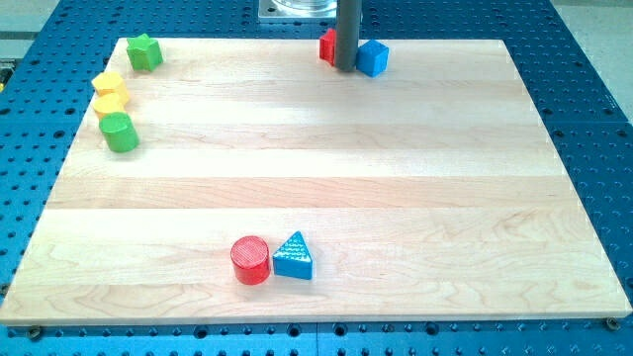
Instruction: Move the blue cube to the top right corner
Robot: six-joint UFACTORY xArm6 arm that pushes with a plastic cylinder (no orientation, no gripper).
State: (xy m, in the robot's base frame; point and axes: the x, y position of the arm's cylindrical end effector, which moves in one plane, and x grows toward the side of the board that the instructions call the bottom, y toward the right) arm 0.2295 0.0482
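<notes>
The blue cube [373,57] sits on the wooden board [316,178] near the view's top edge, right of centre. My tip [344,67] stands just left of it, touching or nearly touching its left side. A red block [327,45] lies right behind the rod on its left, partly hidden by it. The board's top right corner [499,47] lies well to the right of the blue cube.
A green star block [144,51] sits at the top left corner. Two yellow blocks [110,91] and a green cylinder [121,133] stand along the left edge. A red cylinder [250,260] and a blue triangle [294,256] sit near the bottom centre.
</notes>
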